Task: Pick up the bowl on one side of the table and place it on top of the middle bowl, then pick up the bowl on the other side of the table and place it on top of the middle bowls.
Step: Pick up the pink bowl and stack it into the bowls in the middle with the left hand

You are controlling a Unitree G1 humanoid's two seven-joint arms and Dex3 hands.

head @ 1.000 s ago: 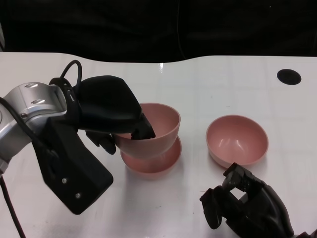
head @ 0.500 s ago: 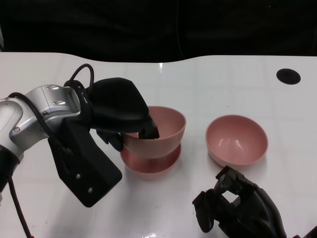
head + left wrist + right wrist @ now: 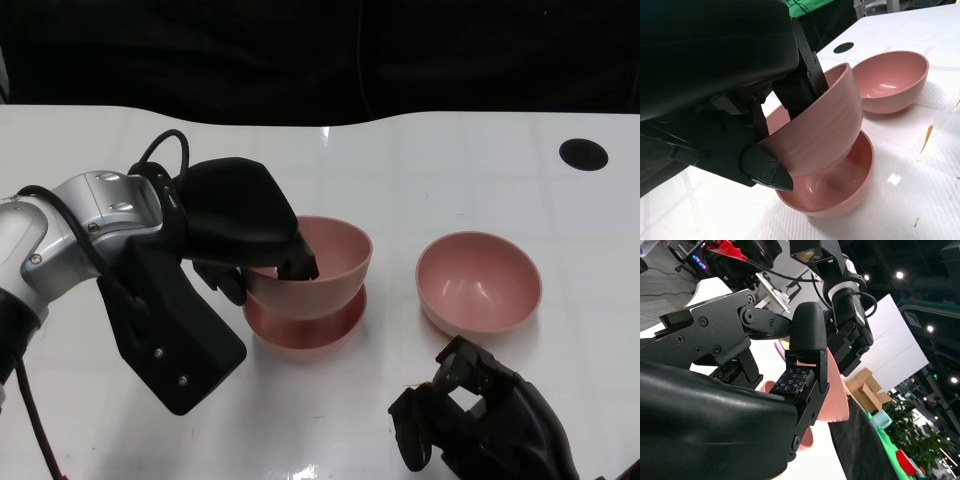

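Now the carried pink bowl (image 3: 312, 265) tilts over the middle bowl (image 3: 305, 322), lower and nearer centre than a second ago, its underside apparently touching the lower bowl's inner wall. The left hand (image 3: 240, 225) pinches the carried bowl's rim, fingers inside and out. By this reading, the first stacking is nearly done, pending release. The third pink bowl (image 3: 478, 283) waits to the right on the white tabletop (image 3: 450, 160). Just beside it, the right hand (image 3: 480, 420) hovers empty, fingers curled closed.
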